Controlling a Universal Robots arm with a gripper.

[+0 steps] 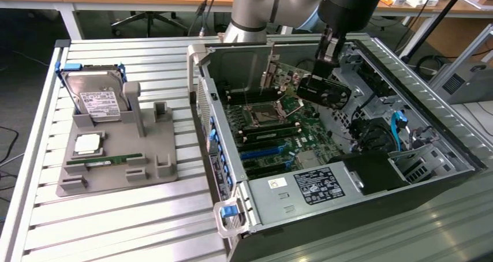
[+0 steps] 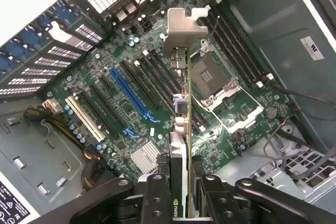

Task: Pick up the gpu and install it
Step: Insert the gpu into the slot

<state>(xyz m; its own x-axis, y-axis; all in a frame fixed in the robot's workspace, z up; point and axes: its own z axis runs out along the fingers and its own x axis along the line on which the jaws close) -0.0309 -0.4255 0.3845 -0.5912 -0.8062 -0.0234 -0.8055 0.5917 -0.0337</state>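
My gripper (image 1: 324, 71) is shut on the gpu (image 1: 325, 93), a black card that hangs tilted inside the open computer case (image 1: 231, 210), above the motherboard (image 1: 266, 132). In the wrist view the gpu (image 2: 181, 145) appears edge-on between my two black fingers (image 2: 157, 192), its silver bracket (image 2: 181, 30) at the far end. The card hovers clear of the board, over the area between the long blue slot (image 2: 128, 93) and the empty processor socket (image 2: 210, 74).
A grey holder tray (image 1: 115, 175) on the slatted table at the exterior view's left carries a silver hard drive (image 1: 96, 97), a processor chip (image 1: 89, 143) and a green memory stick (image 1: 104, 160). The case also holds a power supply (image 1: 320, 187), cables (image 1: 396, 129) and a drive cage.
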